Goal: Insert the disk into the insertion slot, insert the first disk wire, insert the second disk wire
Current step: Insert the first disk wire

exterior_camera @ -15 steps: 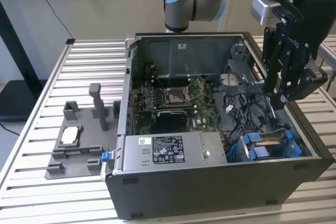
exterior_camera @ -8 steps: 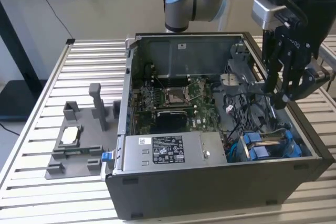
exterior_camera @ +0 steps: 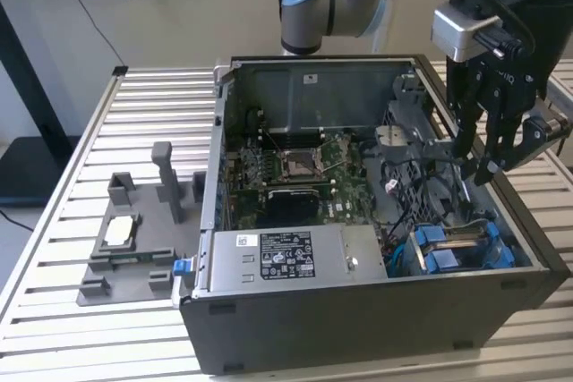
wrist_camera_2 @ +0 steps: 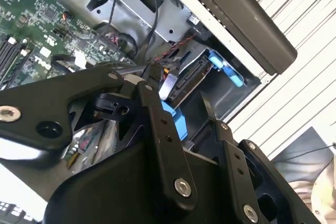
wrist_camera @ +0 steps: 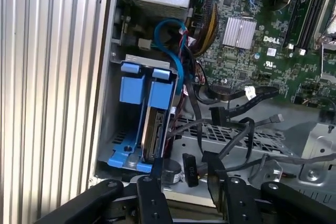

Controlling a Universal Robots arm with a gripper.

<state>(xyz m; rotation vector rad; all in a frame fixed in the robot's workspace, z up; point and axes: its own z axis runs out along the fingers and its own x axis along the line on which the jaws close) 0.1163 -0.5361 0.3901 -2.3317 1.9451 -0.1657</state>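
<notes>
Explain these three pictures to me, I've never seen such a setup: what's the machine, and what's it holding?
It is a robot arm ending in a gripper. The exterior view, from off the arm, shows an open computer case on a slatted metal table, a grey parts holder beside it. Both wrist views ride on the arm and look past the fingers into the case. The disk, in its blue frame, sits in the insertion slot. The gripper is open and holds nothing, hanging near loose black cables.

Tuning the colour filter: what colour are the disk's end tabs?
Bright blue tabs on the disk; clearest in the first wrist view.
</notes>
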